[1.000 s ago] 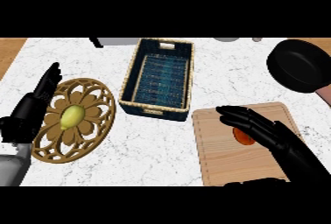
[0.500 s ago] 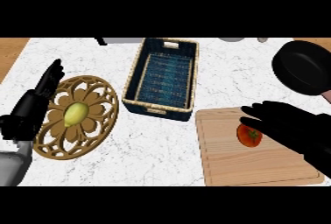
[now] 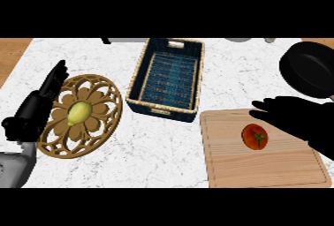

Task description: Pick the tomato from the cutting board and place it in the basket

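Tomato (image 3: 255, 136) is lying on the cutting board (image 3: 261, 167), the landmark for everything else, and nothing is holding it. In the head view, the only one given, the right hand (image 3: 294, 115) is hovering over the board's upper right part, just beside the tomato, fingers spread and relaxed, not touching it as far as can be told. The basket (image 3: 166, 79) is sitting just beyond the board's upper left corner, holding nothing visible. Far to the board's left, the left hand (image 3: 36, 110) is resting with straight fingers beside a wooden plate (image 3: 98, 97) carrying a lemon (image 3: 78, 113). A black pan (image 3: 312, 70) is standing above the board's right side. Judging by this, the reach is under way and the grasp is not yet made; next, the right hand needs to come down and curl round the tomato, then carry it to the basket.
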You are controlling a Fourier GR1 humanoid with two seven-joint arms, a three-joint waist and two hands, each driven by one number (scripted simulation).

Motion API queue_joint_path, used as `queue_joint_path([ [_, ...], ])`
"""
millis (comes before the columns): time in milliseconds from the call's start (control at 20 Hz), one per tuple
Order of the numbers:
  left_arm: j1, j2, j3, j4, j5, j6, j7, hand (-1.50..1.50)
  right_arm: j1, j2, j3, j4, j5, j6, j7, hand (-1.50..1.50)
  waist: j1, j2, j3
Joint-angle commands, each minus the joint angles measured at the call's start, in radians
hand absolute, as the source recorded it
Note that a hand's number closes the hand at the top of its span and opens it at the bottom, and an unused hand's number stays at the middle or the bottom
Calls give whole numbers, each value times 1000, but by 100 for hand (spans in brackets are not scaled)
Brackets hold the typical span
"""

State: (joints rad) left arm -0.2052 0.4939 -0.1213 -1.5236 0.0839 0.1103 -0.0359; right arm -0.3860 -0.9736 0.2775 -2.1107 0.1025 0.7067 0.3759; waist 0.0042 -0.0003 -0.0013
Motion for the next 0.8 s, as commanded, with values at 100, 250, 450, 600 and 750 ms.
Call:
queue_joint_path([
  [100, -32, -7, 48, 15, -10, -47, 14, 0, 53, 128, 81, 44, 198, 18, -41, -150, -2, 1, 1],
  [250, -22, -57, 15, -27, -59, -7, 55, 0, 0, 178, 109, 190, 299, 25, -129, -150, 5, 2, 2],
  [450, -25, -79, 32, 11, -82, -23, 32, 0, 16, 203, 131, 169, 383, 75, -110, -150, -1, 1, 1],
  [600, -10, -55, 43, -38, -64, -57, 51, 0, -1, 235, 213, 316, 523, 0, -195, -150, 11, 3, 2],
  [750, 15, -66, 74, -66, -77, -72, 47, 0, 21, 257, 156, 328, 551, 26, -233, -150, 3, 0, 1],
])
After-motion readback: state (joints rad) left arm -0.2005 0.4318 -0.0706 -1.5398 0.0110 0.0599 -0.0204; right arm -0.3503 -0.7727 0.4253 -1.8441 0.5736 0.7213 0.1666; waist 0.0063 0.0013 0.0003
